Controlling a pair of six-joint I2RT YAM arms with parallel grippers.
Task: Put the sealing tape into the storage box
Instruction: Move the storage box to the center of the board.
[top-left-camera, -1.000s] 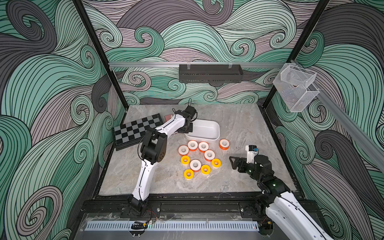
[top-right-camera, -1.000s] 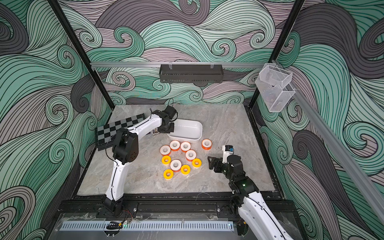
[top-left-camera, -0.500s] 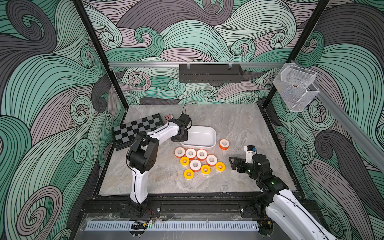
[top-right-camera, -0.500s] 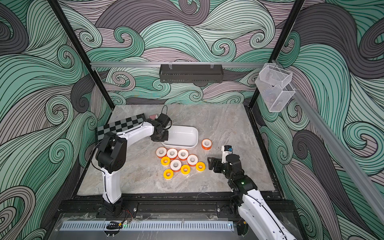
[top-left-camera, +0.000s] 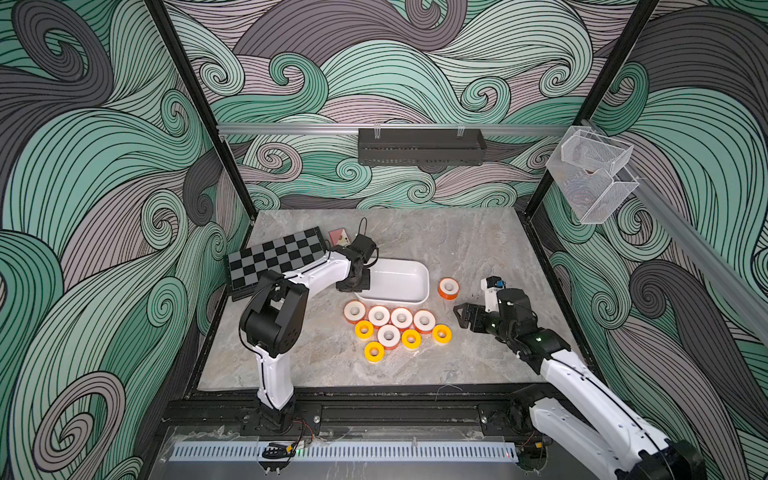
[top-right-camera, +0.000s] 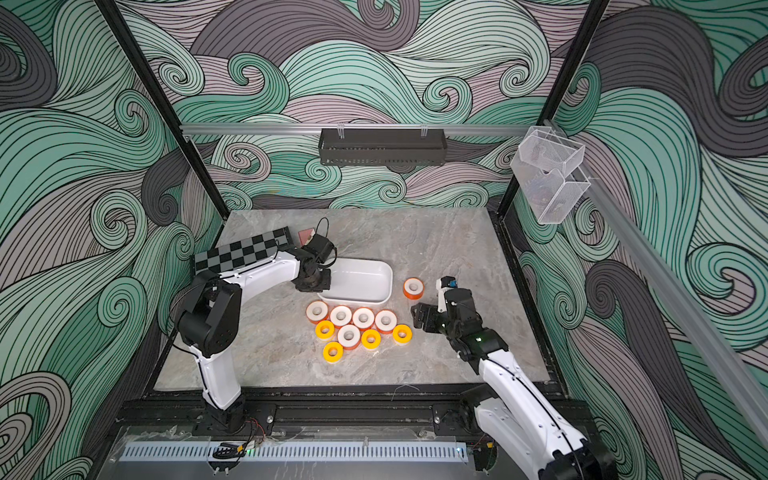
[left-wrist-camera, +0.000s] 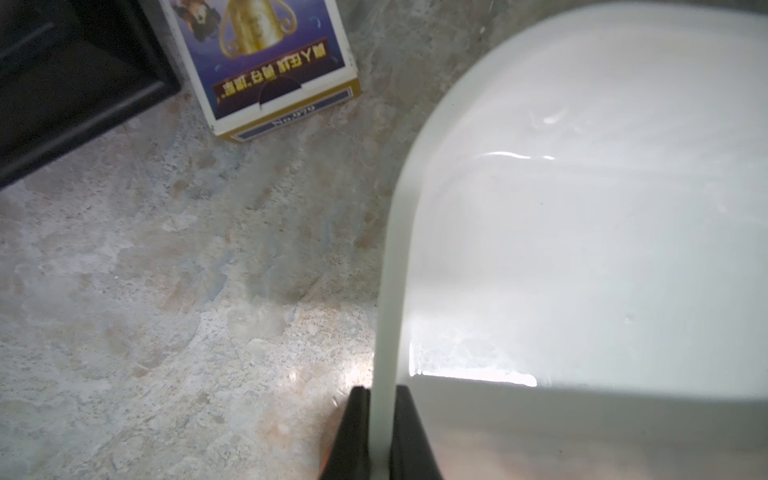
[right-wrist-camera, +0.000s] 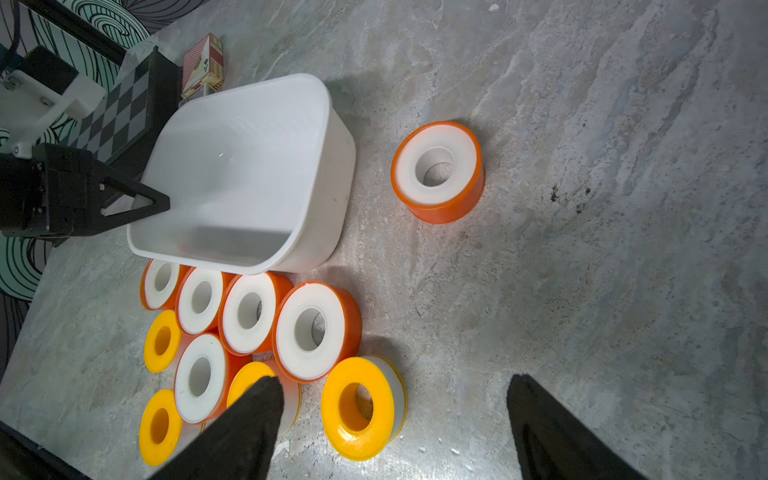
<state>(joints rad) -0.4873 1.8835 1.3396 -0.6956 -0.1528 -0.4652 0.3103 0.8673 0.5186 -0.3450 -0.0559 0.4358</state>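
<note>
The storage box, an empty white tub, sits mid-table. My left gripper is shut on the rim at its left end, one finger inside and one outside. Several sealing tape rolls lie flat in a cluster against the box's front side, orange ones in a row and yellow ones in front. One orange roll lies alone to the right of the box. My right gripper hangs open just right of the cluster, with the nearest yellow roll ahead of its fingers.
A folded chessboard and a small card box lie behind and left of the box. A black perforated tray hangs on the back wall and clear mesh baskets on the right rail.
My left arm has dragged the storage box forward against the rolls, shoving the orange ones into a row. The right gripper has barely moved.
</note>
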